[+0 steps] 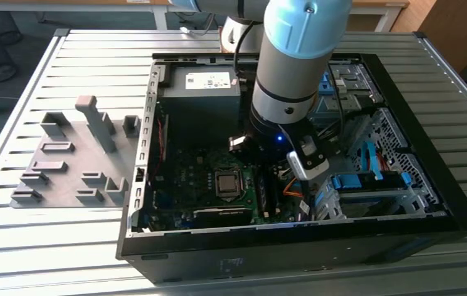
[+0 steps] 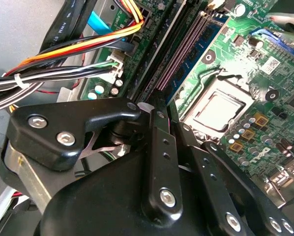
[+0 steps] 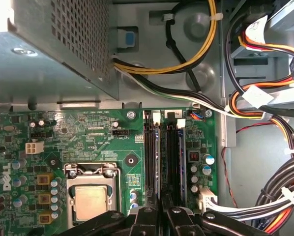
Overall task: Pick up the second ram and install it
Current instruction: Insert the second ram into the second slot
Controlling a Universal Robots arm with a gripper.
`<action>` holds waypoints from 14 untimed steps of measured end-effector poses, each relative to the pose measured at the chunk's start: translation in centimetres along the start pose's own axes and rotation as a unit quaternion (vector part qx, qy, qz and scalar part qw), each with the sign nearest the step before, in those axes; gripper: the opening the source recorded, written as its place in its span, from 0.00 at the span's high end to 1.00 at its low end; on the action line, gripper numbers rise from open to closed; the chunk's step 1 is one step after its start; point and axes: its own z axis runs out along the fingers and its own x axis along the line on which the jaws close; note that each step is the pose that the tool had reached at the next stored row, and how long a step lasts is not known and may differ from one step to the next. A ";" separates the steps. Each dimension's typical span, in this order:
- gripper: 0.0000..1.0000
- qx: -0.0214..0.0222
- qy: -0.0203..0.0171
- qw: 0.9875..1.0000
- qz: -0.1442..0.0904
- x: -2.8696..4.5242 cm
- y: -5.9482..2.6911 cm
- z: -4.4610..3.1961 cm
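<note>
Slatted tabletop (image 1: 93, 246) carries the open computer case (image 1: 430, 209); we see our hand (image 3: 160, 209) poised over the memory slots (image 3: 162, 152); whether it grips the second ram we cannot tell.

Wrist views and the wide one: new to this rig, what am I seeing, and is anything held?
One robot arm reaches down into an open computer case lying on a slatted metal table. The exterior view watches from outside; a grey holder tray lies on its left. Both wrist views ride on the arm, looking past the black gripper at the green circuit board. The gripper sits at the long memory slots, beside the square processor socket. Whether it holds a memory stick I cannot tell.
</note>
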 end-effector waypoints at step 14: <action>0.86 -0.001 0.000 1.000 0.000 0.20 0.08 -0.03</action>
